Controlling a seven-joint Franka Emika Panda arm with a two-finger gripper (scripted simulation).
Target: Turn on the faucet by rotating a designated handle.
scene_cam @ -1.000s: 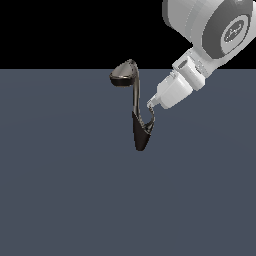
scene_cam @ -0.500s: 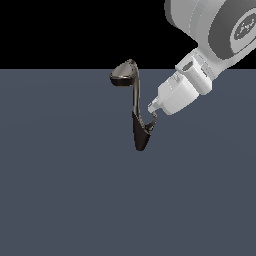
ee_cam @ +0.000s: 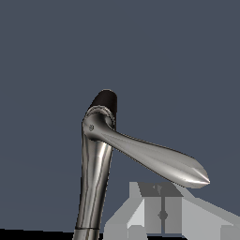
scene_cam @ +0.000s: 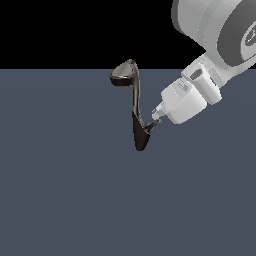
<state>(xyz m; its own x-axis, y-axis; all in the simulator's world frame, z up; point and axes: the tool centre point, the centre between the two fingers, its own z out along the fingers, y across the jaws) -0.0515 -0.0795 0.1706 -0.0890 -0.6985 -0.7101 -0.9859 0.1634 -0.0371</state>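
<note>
The faucet (scene_cam: 136, 97) stands as a thin grey neck with an oval head (scene_cam: 124, 73) and a dark pointed base (scene_cam: 140, 136). Its handle (scene_cam: 151, 127) is a short lever branching from the base toward the exterior view's right. My gripper (scene_cam: 157, 117) sits at the lever's outer end, fingertips touching or nearly touching it. In the wrist view the handle (ee_cam: 154, 159) runs as a long silver lever from the dark base (ee_cam: 105, 99), just past my gripper (ee_cam: 162, 208). Both fingers are pressed together with only a seam between them, and nothing is held.
A flat dark blue-grey floor (scene_cam: 65, 200) spreads all around the faucet. My white hand and arm (scene_cam: 200, 85) reach in from the exterior view's upper right.
My gripper has slid slightly down and toward the exterior view's right, staying at the handle's tip. The handle's outer end seems to sit a little lower.
</note>
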